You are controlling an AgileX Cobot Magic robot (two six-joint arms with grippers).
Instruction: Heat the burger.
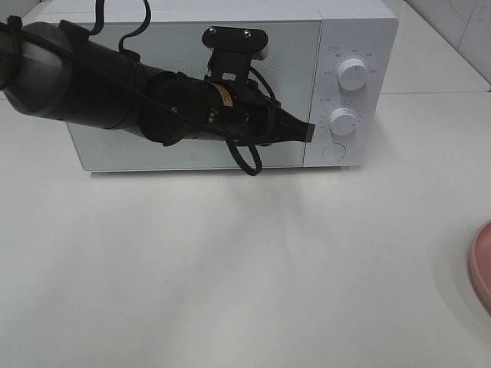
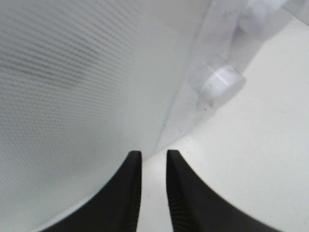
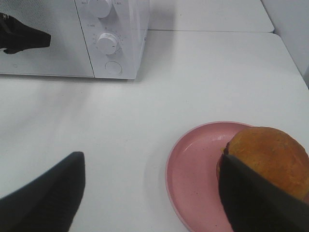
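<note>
While the burger [image 3: 266,157] sat on its pink plate [image 3: 193,169], right gripper [image 3: 149,193] jaws gaped wide beside it. Looked light and squishy, so I'd pinch the bun's sides gently. Left gripper [image 2: 153,183] jaws were barely parted, empty, by the microwave [image 1: 192,84] door.

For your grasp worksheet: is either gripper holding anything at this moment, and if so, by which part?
Nothing is held. The left gripper is by the microwave door with its narrow gap empty; the right gripper is open, one finger in front of the burger.

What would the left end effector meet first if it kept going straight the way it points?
Most likely the microwave's control panel: the left end effector points along the door toward the lower knob. Depth is unclear, so it might only graze the panel's face.
</note>
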